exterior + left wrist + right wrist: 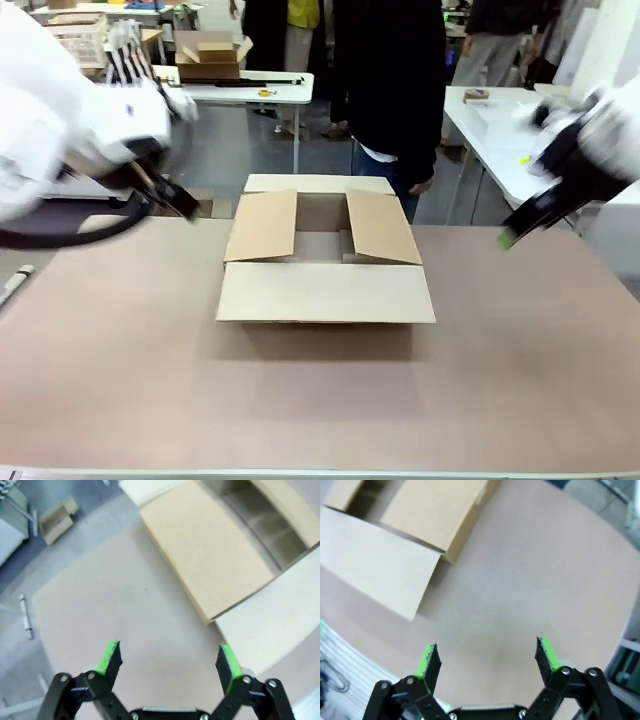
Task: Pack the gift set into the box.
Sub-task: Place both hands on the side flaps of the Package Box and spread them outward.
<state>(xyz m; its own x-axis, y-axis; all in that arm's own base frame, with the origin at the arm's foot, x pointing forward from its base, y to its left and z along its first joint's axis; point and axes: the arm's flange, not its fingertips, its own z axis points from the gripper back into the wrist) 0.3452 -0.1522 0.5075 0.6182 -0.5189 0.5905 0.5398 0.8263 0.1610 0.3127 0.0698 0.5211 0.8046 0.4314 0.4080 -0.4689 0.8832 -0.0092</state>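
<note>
Brown table (120, 400) is occupied at its middle by the box (325, 292), set with front and back flaps folded outward so that the inside can be reached from above; the way in may be narrowed by the slanting side flaps (265, 225). On either side, apart from it, the left gripper (168, 659) and right gripper (487, 654) are held above the surface, jaws spread wide and empty, likely awaiting items. A person (395, 90) is seen at the far edge, a white stand foot on the floor beyond the left edge.
</note>
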